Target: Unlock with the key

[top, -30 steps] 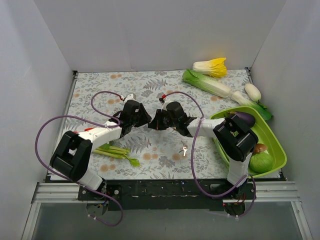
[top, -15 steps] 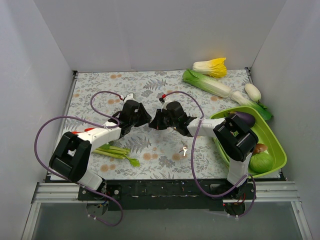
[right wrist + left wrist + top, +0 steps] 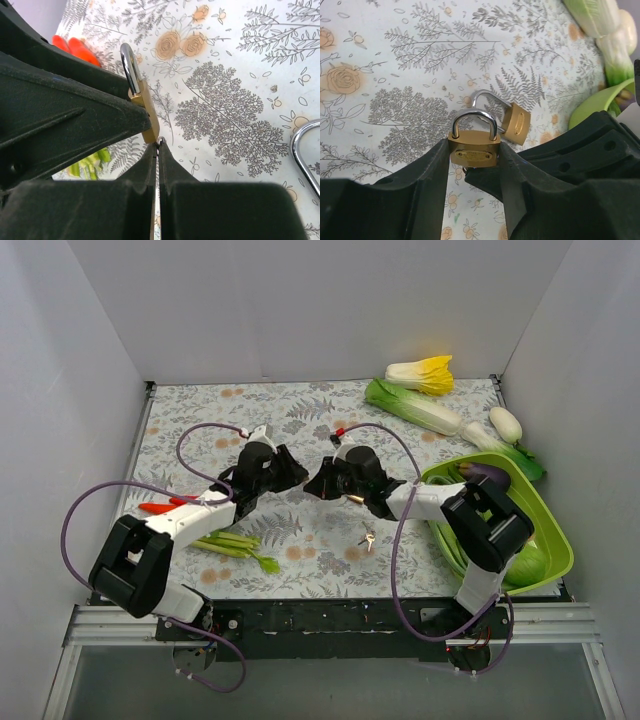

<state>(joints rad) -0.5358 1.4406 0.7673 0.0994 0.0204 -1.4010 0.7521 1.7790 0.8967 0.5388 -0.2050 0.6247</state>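
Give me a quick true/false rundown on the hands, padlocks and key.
1. The left hand grips a brass padlock. True.
2. The second padlock is in the right hand. False: it lies on the mat.
3. The right hand is wide open. False: it is shut, with its tips at the base of the held padlock.
4. A key lies on the mat. True.
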